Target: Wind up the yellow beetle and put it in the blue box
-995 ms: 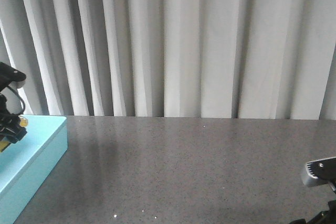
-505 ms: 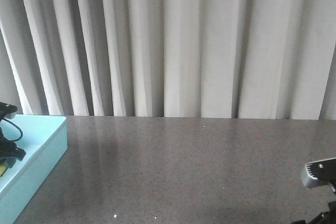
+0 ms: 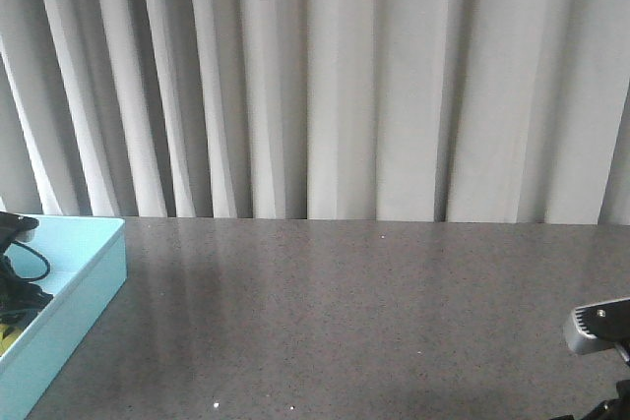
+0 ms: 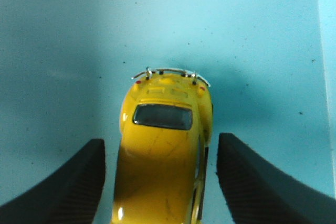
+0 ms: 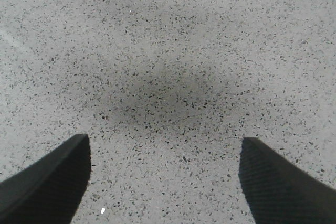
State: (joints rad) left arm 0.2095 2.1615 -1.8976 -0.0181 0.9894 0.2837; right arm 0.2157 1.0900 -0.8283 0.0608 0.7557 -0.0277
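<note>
Resting on the blue box (image 4: pixel 63 35) floor, yellow beetle (image 4: pixel 165 150) between spread, untouching left jaws.

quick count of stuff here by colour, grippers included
yellow: 1, the yellow beetle
light blue: 1, the blue box
black: 2, the left gripper and the right gripper
grey: 1, the table
total: 5
</note>
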